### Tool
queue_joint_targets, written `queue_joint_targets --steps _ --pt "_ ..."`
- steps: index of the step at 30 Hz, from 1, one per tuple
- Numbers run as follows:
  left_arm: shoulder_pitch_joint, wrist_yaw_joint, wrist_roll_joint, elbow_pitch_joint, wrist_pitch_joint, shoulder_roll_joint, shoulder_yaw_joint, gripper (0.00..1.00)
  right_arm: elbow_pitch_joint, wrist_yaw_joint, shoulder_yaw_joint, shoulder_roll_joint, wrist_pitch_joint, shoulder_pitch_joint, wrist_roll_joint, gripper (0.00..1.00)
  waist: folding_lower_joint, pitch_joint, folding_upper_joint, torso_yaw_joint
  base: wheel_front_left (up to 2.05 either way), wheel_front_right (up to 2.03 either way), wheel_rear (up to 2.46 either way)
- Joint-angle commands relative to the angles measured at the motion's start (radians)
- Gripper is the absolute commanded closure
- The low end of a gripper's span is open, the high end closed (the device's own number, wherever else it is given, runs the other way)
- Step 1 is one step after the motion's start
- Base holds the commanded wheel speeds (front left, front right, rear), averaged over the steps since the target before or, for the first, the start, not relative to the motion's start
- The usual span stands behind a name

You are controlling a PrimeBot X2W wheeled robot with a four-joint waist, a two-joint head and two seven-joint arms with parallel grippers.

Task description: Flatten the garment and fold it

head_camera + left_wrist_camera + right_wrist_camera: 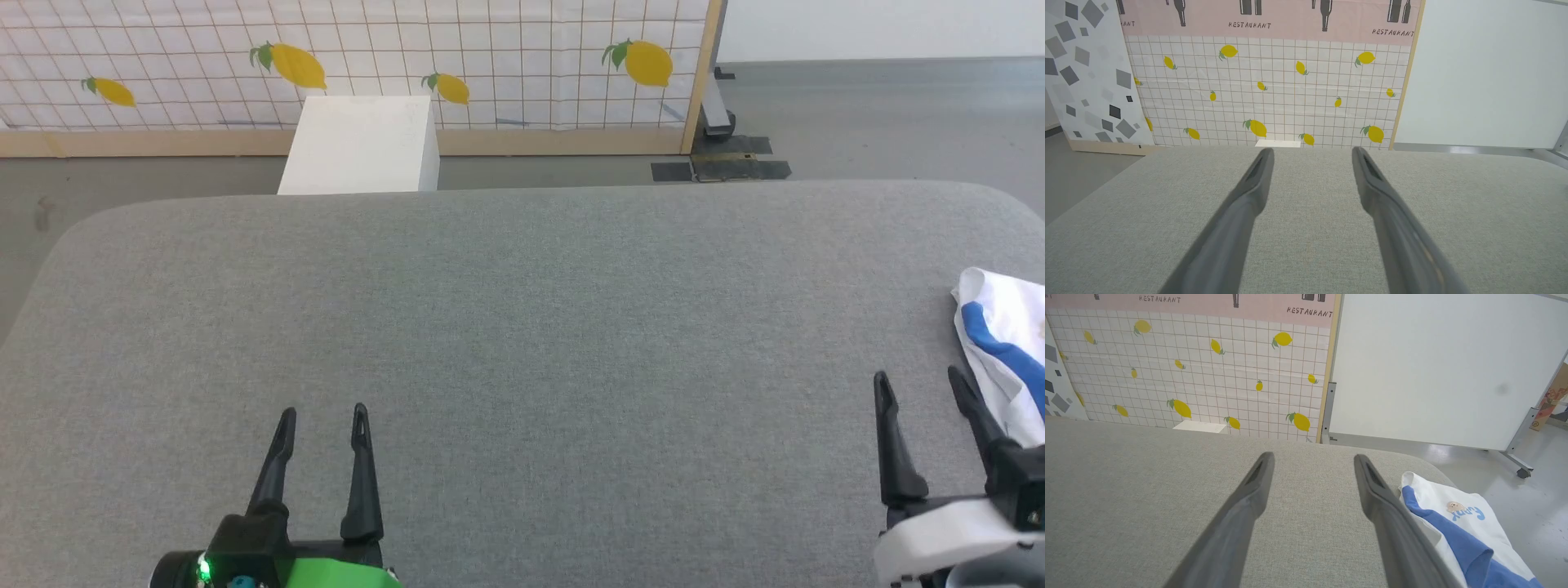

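Broad grey fabric-covered surface point(522, 327). The crumpled white-and-blue knit garment point(1008, 343) lies at its right edge, partly cut off by the frame. Over the surface's near side, the right end effector point(918, 380), just beside the cloth, and the left end effector point(322, 416) point forward, fingers spread wide, empty.

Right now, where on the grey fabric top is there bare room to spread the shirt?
The grey fabric top is bare from its far edge, near the white box, down to the open left claw and open right claw, and between them. Crowded only at the right edge, where the bunched white-and-blue knit shirt lies beside the right claw.
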Motion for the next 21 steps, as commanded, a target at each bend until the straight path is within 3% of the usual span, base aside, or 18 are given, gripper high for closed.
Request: queue_joint_targets --steps 1,20,21 --pt "0.015 -0.005 -0.008 0.005 -0.004 -0.007 0.006 0.0 0.005 -0.002 0.0 0.002 -0.021 0.016 -0.013 0.0 0.0001 0.001 0.0 -0.001 0.0 0.0 0.0" --pt "0.053 -0.076 0.025 0.087 -0.005 -0.066 0.059 0.0 0.115 -0.002 0.036 0.004 -0.117 0.038 0.037 0.0 0.0001 -0.01 0.0 -0.018 0.0 0.0 0.0" --pt "0.041 -0.072 0.021 0.086 -0.001 -0.065 0.06 1.0 0.115 0.0 0.034 0.002 -0.111 0.029 0.036 1.0 0.0001 -0.011 0.0 -0.018 0.0 0.0 0.0"
